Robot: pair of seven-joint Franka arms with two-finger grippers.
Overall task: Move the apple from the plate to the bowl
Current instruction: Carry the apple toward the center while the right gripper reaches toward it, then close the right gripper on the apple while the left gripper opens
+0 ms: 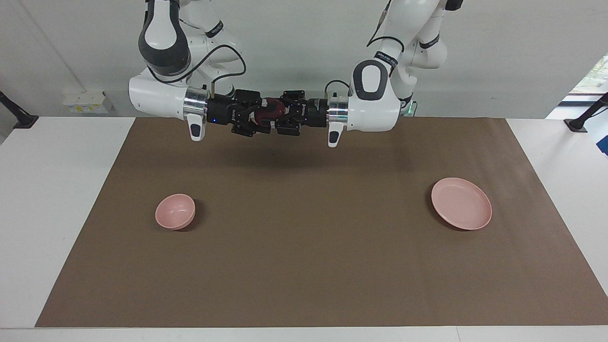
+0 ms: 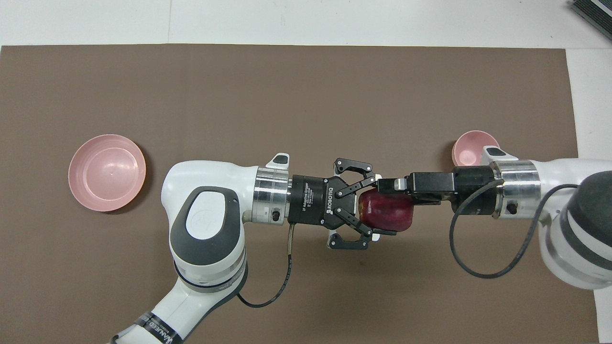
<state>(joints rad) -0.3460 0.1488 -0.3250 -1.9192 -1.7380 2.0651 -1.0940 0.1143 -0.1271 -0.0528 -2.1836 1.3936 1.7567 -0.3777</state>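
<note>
left tool (image 2: 377, 210) pinching the apple (image 2: 386, 215) mid-air over the brown mat (image 1: 304, 266) – right tool (image 1: 262, 118) spread around it, nose to nose. plate (image 1: 461, 203) and bowl (image 1: 175, 211) sit empty on the tabletop (image 1: 57, 199).

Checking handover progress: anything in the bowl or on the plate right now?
Both hold nothing. The plate is bare in both views. The bowl shows an empty inside in the facing view; overhead, the right arm covers part of it. The apple is up in the left gripper.
</note>
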